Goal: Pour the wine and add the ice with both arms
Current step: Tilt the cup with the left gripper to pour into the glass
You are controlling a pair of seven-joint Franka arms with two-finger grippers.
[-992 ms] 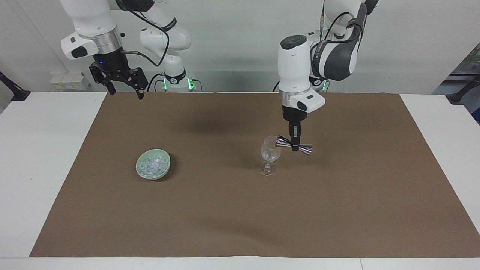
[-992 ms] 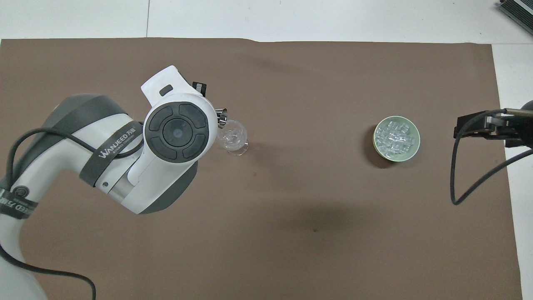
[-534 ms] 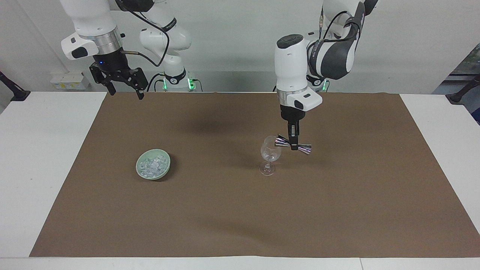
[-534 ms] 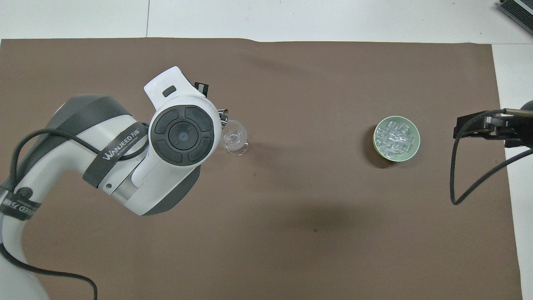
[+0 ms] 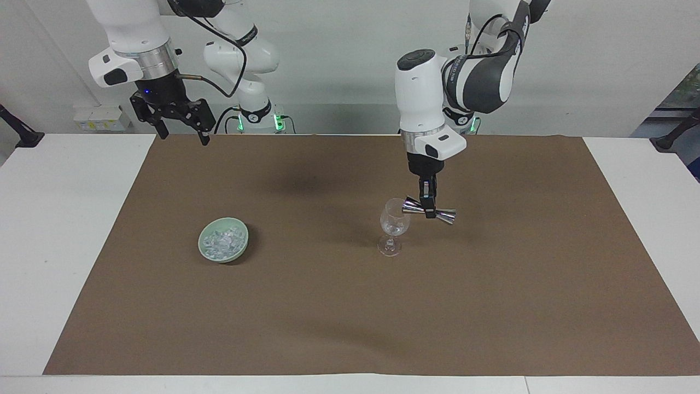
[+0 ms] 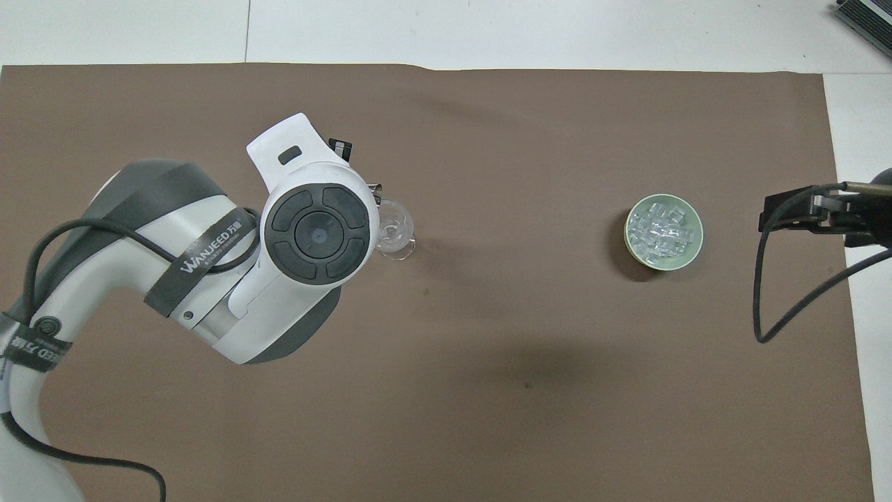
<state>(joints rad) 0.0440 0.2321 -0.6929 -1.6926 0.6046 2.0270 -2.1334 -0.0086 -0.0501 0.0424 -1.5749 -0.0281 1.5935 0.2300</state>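
Left gripper (image 5: 428,207), clamped on the jigger (image 5: 429,212), has held still beside the glass (image 5: 394,223) w/ pour nearly done; right gripper (image 5: 178,125) waits, fingers spread.

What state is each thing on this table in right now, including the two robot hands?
Left gripper: shut on the jigger, over the mat beside the glass.
Jigger: metal, held on its side, one mouth at the glass rim.
Glass: upright on the brown mat, contents not discernible.
Bowl: green, upright, toward the right arm's end.
Ice: heaped in the bowl.
Right gripper: open, empty, waiting above the mat's edge.
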